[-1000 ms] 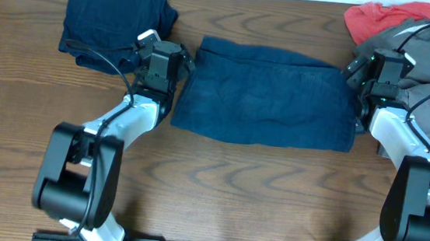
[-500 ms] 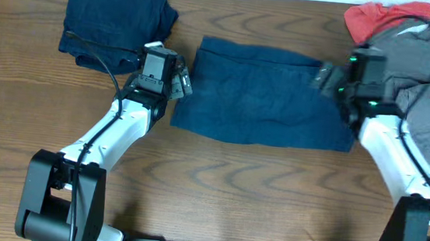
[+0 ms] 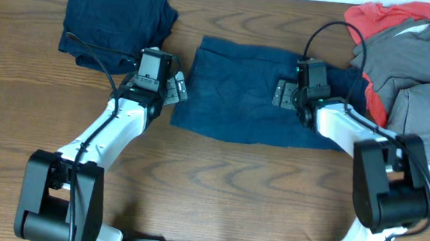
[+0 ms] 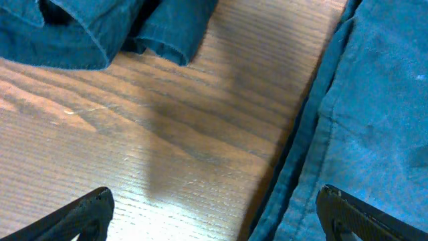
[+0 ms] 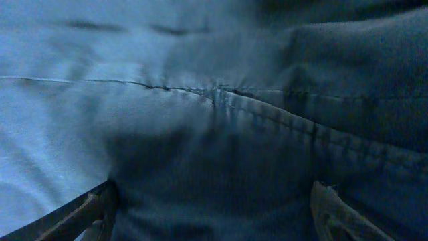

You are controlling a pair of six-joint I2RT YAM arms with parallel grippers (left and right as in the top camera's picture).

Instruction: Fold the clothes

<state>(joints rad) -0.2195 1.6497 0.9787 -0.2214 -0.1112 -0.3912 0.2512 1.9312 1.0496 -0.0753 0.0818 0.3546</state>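
Dark navy shorts (image 3: 232,106) lie spread flat mid-table. My left gripper (image 3: 173,88) is open and empty at their left edge; in the left wrist view its fingers (image 4: 214,221) straddle bare wood and the shorts' hem (image 4: 374,100). My right gripper (image 3: 285,94) is open and low over the shorts' right half; the right wrist view shows its fingers (image 5: 214,214) apart just above navy fabric with a stitched seam (image 5: 214,94). I cannot tell whether they touch the cloth.
A folded navy garment (image 3: 115,18) lies at the back left, also in the left wrist view (image 4: 100,27). A pile of grey (image 3: 420,92) and coral-red (image 3: 380,18) clothes sits at the right, overlapping the shorts' right end.
My right gripper has swung left from the shorts' right edge to above their right half. My left gripper has shifted slightly along the shorts' left edge. The grey and coral pile is less hidden by my right arm.
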